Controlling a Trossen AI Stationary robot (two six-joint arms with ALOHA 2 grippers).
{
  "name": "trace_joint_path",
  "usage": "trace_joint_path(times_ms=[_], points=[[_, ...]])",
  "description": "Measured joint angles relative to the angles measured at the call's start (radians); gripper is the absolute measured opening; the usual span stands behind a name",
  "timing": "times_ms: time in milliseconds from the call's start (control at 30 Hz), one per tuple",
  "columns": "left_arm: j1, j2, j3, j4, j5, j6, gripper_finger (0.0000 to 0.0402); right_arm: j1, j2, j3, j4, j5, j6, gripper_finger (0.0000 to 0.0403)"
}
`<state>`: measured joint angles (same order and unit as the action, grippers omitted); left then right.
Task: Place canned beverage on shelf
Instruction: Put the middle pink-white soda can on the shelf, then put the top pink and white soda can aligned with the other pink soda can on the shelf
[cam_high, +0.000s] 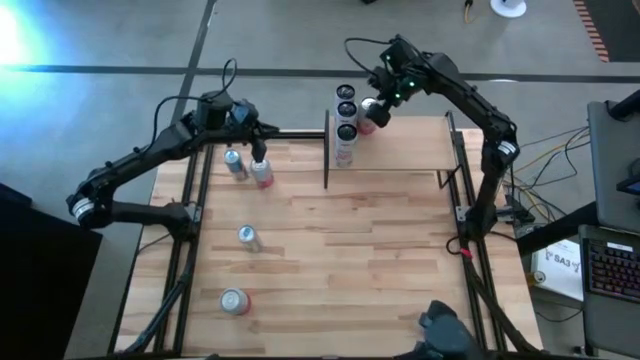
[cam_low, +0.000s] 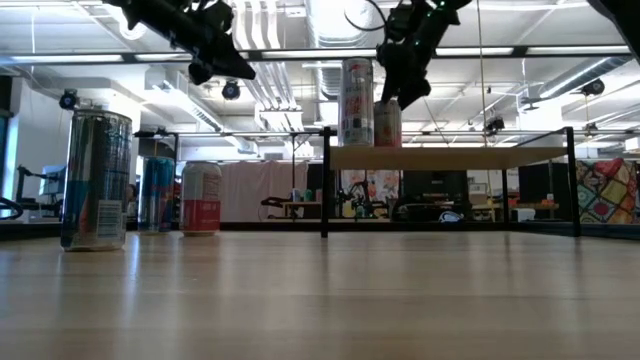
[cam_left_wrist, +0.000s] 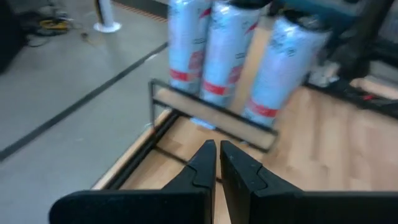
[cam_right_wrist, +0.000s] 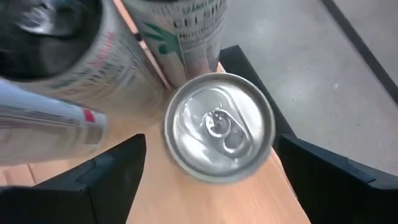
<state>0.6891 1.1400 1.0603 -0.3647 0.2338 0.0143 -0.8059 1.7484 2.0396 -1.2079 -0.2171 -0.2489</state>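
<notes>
The shelf (cam_high: 410, 150), a pale wood panel in a black rod frame, stands raised at the table's far middle. On its left end stand three tall cans (cam_high: 346, 120) in a row and, beside them, a shorter red and silver can (cam_right_wrist: 219, 127), upright on its base. My right gripper (cam_high: 372, 108) hovers open over that short can, one finger on each side of its top and clear of it. My left gripper (cam_high: 258, 148) hangs shut and empty above two cans (cam_high: 248, 168) at the table's far left.
Two more cans stand on the tabletop, one left of the middle (cam_high: 248, 237) and one near the front left (cam_high: 235, 300). The shelf's right part (cam_low: 480, 157) is bare wood. Black frame rods (cam_high: 327, 150) edge the shelf.
</notes>
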Motion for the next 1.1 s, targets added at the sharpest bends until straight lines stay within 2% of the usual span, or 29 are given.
trace_joint_path(times_ms=[67, 133, 200, 267, 300, 333, 467, 567, 667, 733, 900, 1000, 1100], points=[[0.000, 0.001, 0.000, -0.028, -0.083, 0.026, 0.0001, 0.000, -0.023, 0.000, 0.000, 0.000, 0.023, 0.0354], [-0.001, 0.011, 0.001, -0.081, -0.257, 0.050, 0.0001, 0.000, -0.046, 0.000, 0.000, 0.003, 0.058, 0.0354], [0.000, 0.030, 0.001, -0.163, -0.476, 0.042, 0.0001, 0.000, -0.068, 0.000, 0.002, 0.019, 0.120, 0.0354], [0.001, 0.042, 0.000, -0.231, -0.609, -0.033, 0.0001, 0.004, -0.090, 0.000, 0.011, 0.058, 0.198, 0.0352], [0.002, 0.043, 0.000, -0.252, -0.604, -0.059, 0.0001, 0.008, -0.100, 0.000, 0.016, 0.082, 0.235, 0.0351], [0.001, 0.040, 0.000, -0.259, -0.552, -0.054, 0.0001, 0.012, -0.111, 0.000, 0.017, 0.109, 0.264, 0.0349], [0.005, 0.022, 0.001, -0.265, -0.248, -0.017, 0.0001, 0.035, -0.153, 0.000, 0.034, 0.162, 0.321, 0.0339], [0.072, 0.022, -0.014, -0.371, -0.048, 0.027, 0.0001, 0.046, -0.179, 0.000, 0.050, 0.163, 0.361, 0.0332], [0.140, 0.022, -0.055, -0.335, 0.127, -0.001, 0.0000, 0.064, -0.201, 0.000, 0.050, 0.166, 0.384, 0.0329], [0.160, 0.023, -0.064, -0.306, 0.160, -0.033, 0.0000, 0.081, -0.212, -0.001, 0.057, 0.167, 0.392, 0.0329], [0.149, 0.058, -0.062, -0.307, 0.143, -0.030, 0.0012, 0.118, -0.225, -0.012, 0.086, 0.166, 0.404, 0.0329], [0.145, 0.080, -0.060, -0.359, 0.144, -0.042, 0.0055, 0.122, -0.225, -0.016, 0.091, 0.168, 0.396, 0.0329], [0.145, 0.111, -0.061, -0.400, 0.143, -0.061, 0.0123, 0.121, -0.225, -0.023, 0.091, 0.169, 0.395, 0.0329]])
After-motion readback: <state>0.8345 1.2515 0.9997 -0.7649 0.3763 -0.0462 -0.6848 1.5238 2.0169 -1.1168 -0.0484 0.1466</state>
